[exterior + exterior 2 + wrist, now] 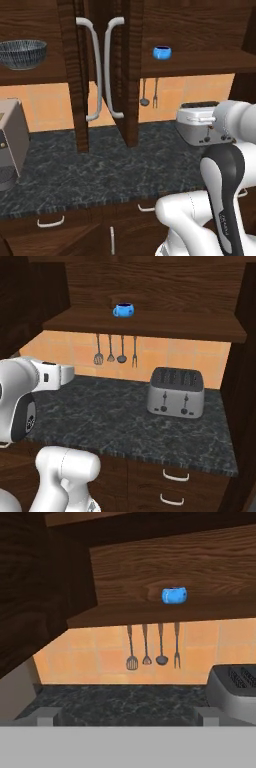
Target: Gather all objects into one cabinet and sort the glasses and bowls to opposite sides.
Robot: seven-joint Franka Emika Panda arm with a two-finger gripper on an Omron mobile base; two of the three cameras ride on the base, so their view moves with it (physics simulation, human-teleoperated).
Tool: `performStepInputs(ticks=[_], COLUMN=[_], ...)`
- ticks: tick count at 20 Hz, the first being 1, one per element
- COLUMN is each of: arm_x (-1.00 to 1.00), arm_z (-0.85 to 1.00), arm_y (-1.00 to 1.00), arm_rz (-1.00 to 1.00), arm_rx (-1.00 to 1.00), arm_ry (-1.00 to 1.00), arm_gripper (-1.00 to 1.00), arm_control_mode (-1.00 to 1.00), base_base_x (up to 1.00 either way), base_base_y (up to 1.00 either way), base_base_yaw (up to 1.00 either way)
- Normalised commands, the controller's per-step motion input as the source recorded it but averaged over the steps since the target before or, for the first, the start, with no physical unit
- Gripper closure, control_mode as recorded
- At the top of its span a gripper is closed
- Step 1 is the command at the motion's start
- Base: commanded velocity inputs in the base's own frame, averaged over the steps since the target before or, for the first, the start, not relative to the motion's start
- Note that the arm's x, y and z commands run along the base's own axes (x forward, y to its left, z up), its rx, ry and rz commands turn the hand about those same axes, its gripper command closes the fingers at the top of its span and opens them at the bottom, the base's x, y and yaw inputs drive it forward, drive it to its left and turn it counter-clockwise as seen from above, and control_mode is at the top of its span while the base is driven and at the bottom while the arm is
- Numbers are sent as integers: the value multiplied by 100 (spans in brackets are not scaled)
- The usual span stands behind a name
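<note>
My jaws are wide open and hold nothing. The small blue mug point(173, 595) sits up on the cabinet shelf point(210, 607), far ahead of my jaws and above them. If I reach too low, I might bump the shelf edge or push the mug back.

The arm point(222, 165) was all chunky glossy white shells, rounded like pipe elbows, with dark grey-black bands at the joints. One link had a long black strip down its side with tiny pale lettering I couldn't read. From the right base camera, a round dark cap sat on a white joint housing, next to a boxy white segment.
</note>
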Motion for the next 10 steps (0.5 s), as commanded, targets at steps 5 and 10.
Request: performStepInputs(ticks=[5,10], arm_x=[0,0], arm_z=[0,0], arm_y=[0,0], arm_rz=[0,0], arm_rx=[0,0], arm_ry=[0,0], arm_gripper=[-100,-100], arm_control_mode=[100,100], base_base_x=[27,39], base_base_y=[0,-5], base_base_yaw=[0,0])
